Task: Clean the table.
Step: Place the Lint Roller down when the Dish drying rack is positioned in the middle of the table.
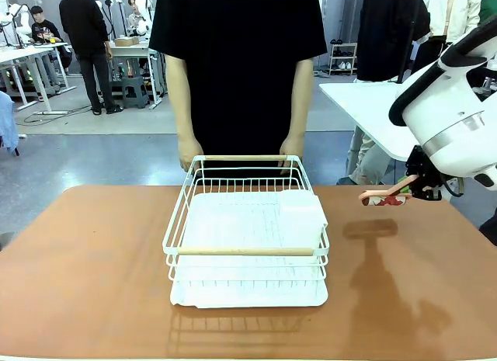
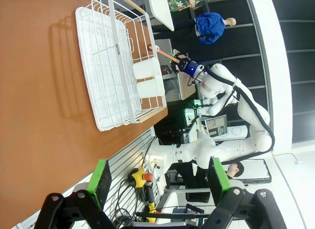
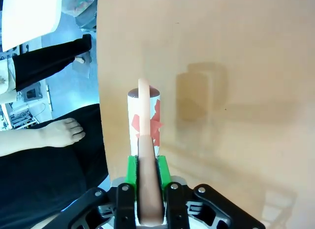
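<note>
A: Count on the reddish-brown glossy tabletop (image 1: 93, 268)?
B: One white wire dish rack (image 1: 245, 229) with two pale wooden handle bars, sitting mid-tabletop. Inside it, one white rectangular block (image 1: 303, 210) at the rack's far right corner, can't tell what it is. One white tray under the rack.
A: Arms?
B: Two. Right claw (image 1: 410, 187) is right of the rack, up off the tabletop, clamped tight on the pinkish-brown handle of one lint-roller-type tool (image 1: 386, 196). The roller head is white with red patches and points toward the rack. Its shadow falls on the tabletop right of the rack.
A: Confirmed from the wrist?
B: Yes. In the right wrist view the green pads (image 3: 131, 171) squeeze the handle (image 3: 146, 155) from both sides, and the roller (image 3: 143, 118) hangs over the tabletop edge region.
A: Left claw?
B: Left claw (image 2: 160, 179) is spread wide, green pads well apart, nothing between them. It's well away from the rack, off the tabletop's side.
A: Anything in the way?
B: One person in black stands behind the rack with both hands, one (image 1: 189, 151) and the other (image 1: 293, 147), at its far handle. One white-topped table (image 1: 365, 112) sits behind and right of the rack, off the tabletop.
</note>
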`<state>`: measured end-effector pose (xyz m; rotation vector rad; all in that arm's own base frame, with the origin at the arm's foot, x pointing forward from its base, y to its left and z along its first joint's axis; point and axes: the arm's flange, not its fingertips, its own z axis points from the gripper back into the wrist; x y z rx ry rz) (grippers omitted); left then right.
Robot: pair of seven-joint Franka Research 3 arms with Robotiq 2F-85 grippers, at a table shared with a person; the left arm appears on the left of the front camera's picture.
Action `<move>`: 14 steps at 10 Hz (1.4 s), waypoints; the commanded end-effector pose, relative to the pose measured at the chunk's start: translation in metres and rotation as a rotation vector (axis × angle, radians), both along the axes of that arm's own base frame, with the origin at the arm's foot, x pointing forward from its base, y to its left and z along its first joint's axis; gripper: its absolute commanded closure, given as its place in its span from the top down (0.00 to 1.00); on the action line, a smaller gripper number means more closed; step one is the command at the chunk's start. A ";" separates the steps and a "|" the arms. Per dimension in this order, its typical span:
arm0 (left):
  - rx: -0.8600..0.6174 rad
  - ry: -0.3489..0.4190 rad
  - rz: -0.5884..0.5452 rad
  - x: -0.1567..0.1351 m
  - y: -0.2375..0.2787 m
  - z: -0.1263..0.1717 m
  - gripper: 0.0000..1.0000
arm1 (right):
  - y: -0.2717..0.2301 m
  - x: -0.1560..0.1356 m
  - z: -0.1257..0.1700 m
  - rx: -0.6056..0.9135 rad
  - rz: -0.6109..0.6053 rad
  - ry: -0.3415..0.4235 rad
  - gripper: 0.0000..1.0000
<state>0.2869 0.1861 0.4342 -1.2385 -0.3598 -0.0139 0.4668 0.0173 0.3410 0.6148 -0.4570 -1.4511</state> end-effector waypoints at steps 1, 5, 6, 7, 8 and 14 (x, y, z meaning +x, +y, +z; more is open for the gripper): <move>-0.014 -0.025 -0.009 -0.002 0.003 0.000 1.00 | -0.001 -0.007 -0.040 0.006 -0.001 -0.019 0.21; -0.014 -0.025 -0.009 -0.002 0.003 0.000 1.00 | 0.005 -0.015 -0.065 0.039 0.015 0.064 0.21; -0.014 -0.025 -0.009 -0.002 0.003 0.000 1.00 | 0.006 -0.017 -0.064 0.035 0.009 0.054 0.21; -0.014 -0.025 -0.009 -0.002 0.003 0.000 1.00 | 0.006 -0.020 -0.061 0.033 0.008 0.041 0.21; -0.014 -0.025 -0.009 -0.002 0.003 0.000 1.00 | 0.007 -0.022 -0.057 0.028 0.012 0.036 0.44; -0.014 -0.025 -0.009 -0.002 0.003 0.000 1.00 | 0.007 -0.046 -0.004 -0.020 0.115 0.099 0.96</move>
